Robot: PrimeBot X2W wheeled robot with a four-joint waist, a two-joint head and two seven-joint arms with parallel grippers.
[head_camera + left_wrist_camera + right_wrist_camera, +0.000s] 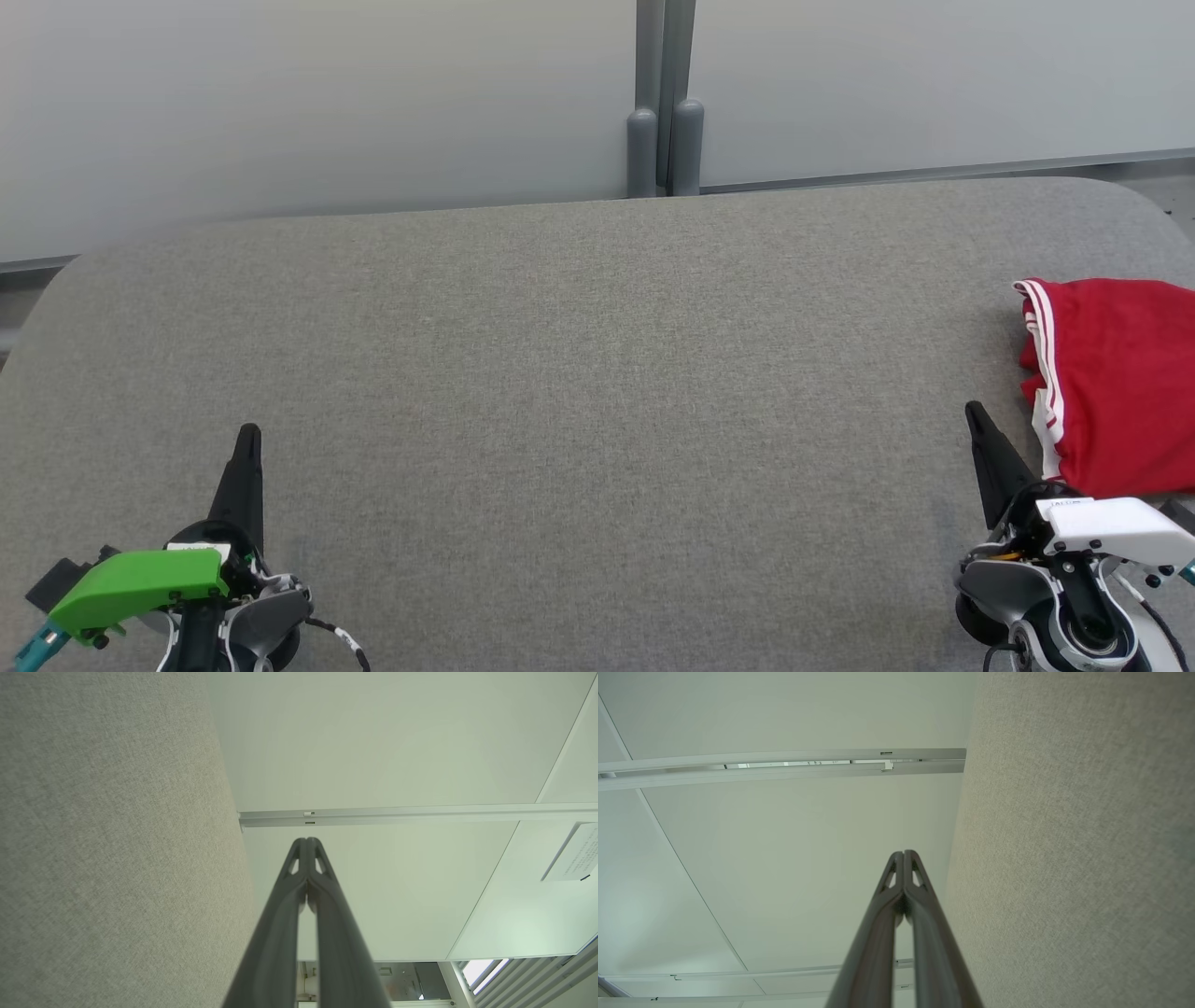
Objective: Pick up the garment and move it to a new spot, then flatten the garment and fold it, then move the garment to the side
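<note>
Holds fingers of left gripper (248, 435) and right gripper (974, 412) pressed together on nothing, low at the near side of the table (579, 373), with the garment (1120, 383) lying compact just beside the right one at the table's right end. Risks nudging it off that end with a closed tip, or lifting one layer alone if pinched at the striped edge. Seems to run long near-to-far, striped edge facing the table's middle; cannot tell for sure, being cut off at the view's right.
</note>
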